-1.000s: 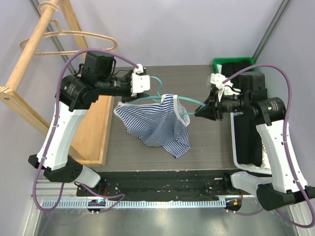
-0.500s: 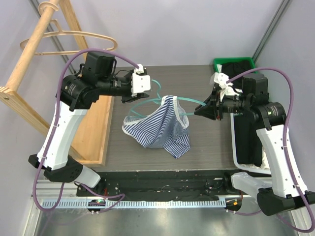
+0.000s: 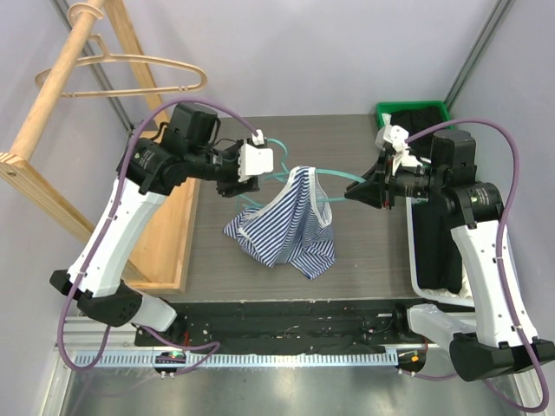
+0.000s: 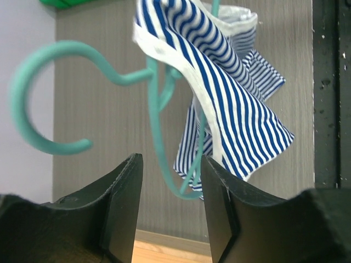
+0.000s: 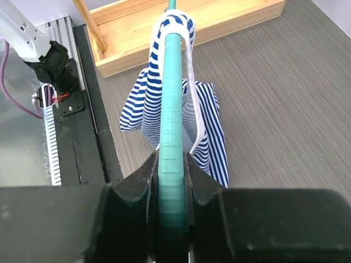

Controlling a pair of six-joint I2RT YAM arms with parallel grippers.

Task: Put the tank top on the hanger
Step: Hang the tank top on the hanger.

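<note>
Threading tank top [image 3: 282, 230] onto hanger [image 5: 171, 109] | right jaws clenched on one hanger end; left jaws parted, empty, by the bare shoulder | top bunched on gripped side, hanging over tabletop [image 3: 208, 269] | next: pinch loose armhole trim; stretch over bare shoulder; keep hanger level

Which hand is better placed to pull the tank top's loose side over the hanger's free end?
Left. The left hand is open and empty, facing the hanger's bare shoulder and the bunched tank top. The right hand is clamped on the hanger's other end, so it is occupied.
</note>
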